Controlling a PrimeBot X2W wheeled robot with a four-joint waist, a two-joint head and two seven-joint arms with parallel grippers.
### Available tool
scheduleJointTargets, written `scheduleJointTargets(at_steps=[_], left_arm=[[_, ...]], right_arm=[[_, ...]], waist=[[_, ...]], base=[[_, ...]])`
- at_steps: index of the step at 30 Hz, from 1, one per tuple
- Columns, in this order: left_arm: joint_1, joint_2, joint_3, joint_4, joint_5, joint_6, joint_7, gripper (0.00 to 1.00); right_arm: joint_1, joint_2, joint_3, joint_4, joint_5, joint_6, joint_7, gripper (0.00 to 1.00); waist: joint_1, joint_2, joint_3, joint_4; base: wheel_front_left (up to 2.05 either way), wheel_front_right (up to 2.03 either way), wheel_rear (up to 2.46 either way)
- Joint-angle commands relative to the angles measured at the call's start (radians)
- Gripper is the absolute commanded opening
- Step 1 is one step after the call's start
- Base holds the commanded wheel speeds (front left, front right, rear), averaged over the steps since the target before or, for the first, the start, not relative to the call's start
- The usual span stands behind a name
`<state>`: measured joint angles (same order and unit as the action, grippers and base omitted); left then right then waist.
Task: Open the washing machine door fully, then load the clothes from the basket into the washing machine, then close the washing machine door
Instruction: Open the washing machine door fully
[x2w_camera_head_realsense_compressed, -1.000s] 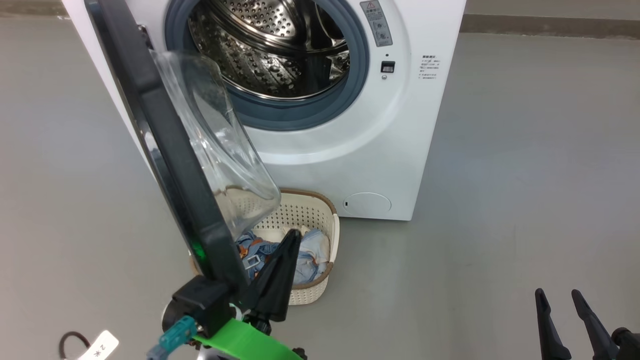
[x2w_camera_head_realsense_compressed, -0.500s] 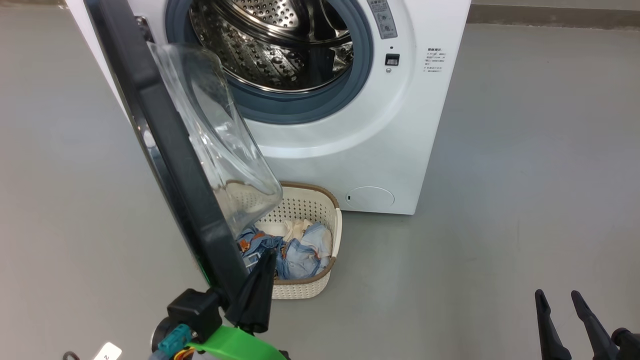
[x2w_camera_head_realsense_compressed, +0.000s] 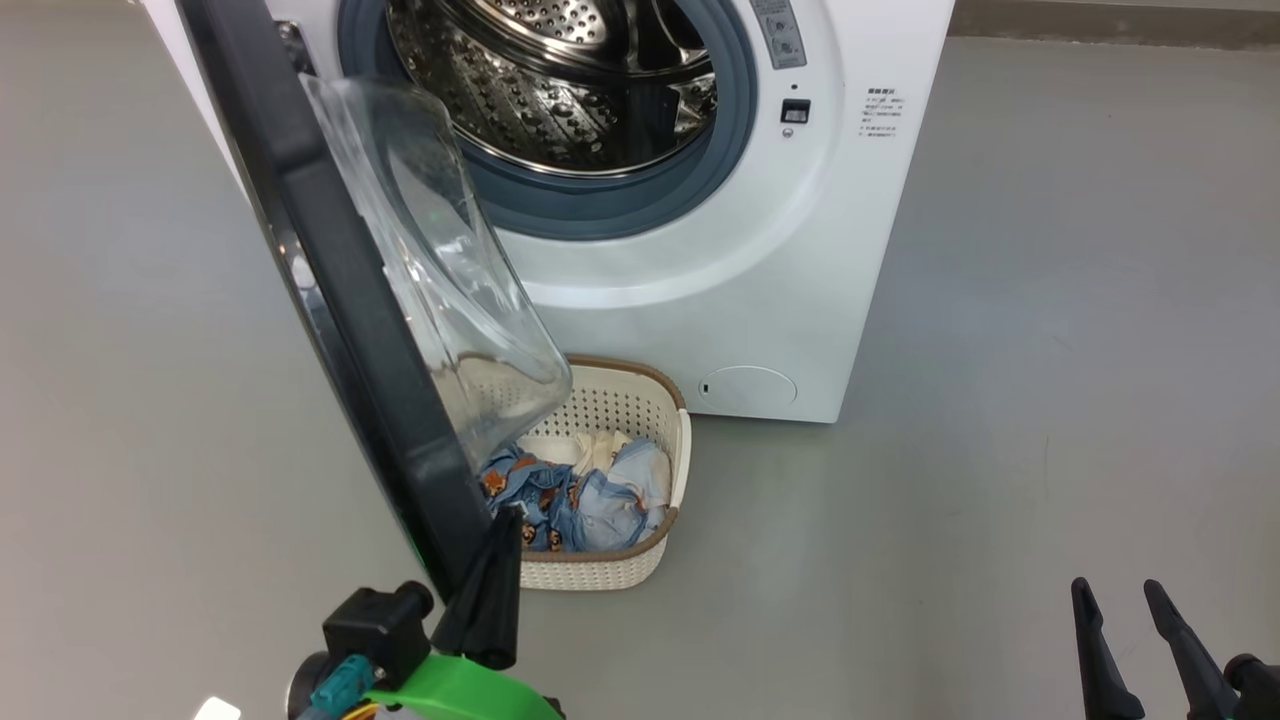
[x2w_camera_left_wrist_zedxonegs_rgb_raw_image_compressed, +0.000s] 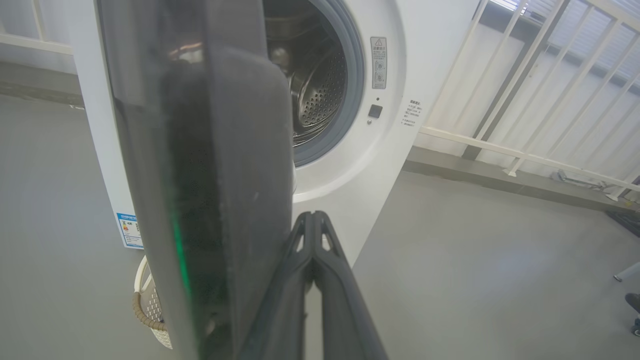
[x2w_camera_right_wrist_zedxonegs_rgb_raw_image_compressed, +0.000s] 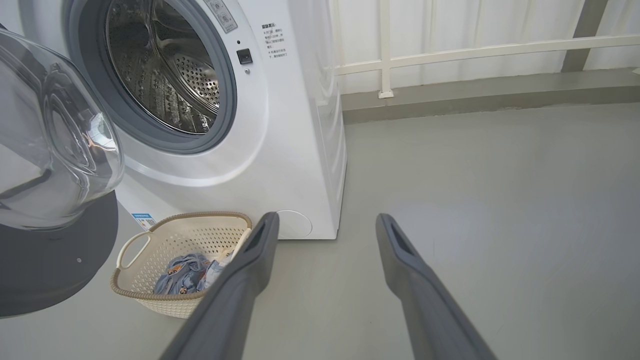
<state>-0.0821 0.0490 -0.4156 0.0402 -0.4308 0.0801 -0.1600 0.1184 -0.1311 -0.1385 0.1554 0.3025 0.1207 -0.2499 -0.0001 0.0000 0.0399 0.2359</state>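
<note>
- Our left gripper (x2w_camera_head_realsense_compressed: 505, 525), fingers shut on nothing, sits just beside the free edge of the washing machine door (x2w_camera_head_realsense_compressed: 340, 300), on its glass side.
- Our right gripper (x2w_camera_head_realsense_compressed: 1114, 590), fingers spread, hangs well apart.
- The door stands half open, so we'd push it leftward.
- Beyond, the clothes (x2w_camera_head_realsense_compressed: 570, 495) lie in the basket (x2w_camera_head_realsense_compressed: 640, 375).

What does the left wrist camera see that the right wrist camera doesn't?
Left wrist camera, not the right: the door from its dark outer side, close up with a green glint, and the left fingers pressed shut beside it.
Right wrist camera, not the left: the clothes in the basket, the door's clear glass bowl, the round flap, and the right fingers spread open.
Both: the white washing machine, its steel drum, the basket and the grey floor.
</note>
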Motion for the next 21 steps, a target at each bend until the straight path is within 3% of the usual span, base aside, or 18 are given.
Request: scheduleJointTargets(at_steps=[1,21], left_arm=[[-0.035,0.005,0.033,-0.016,0.006,0.007,-0.012,0.00],[-0.055,0.005,0.069,0.039,0.021,0.071,-0.066,0.00]], right_arm=[[-0.038,-0.024,0.027,-0.020,0.001,0.010,-0.012,1.00],[-0.048,-0.026,0.030,-0.015,-0.002,0.010,-0.012,1.00]], waist=[[0.0001,0.0000,0.002,0.001],[0.0001,0.0000,0.022,0.034]], base=[[0.00,0.00,0.00],[0.00,0.00,0.00]])
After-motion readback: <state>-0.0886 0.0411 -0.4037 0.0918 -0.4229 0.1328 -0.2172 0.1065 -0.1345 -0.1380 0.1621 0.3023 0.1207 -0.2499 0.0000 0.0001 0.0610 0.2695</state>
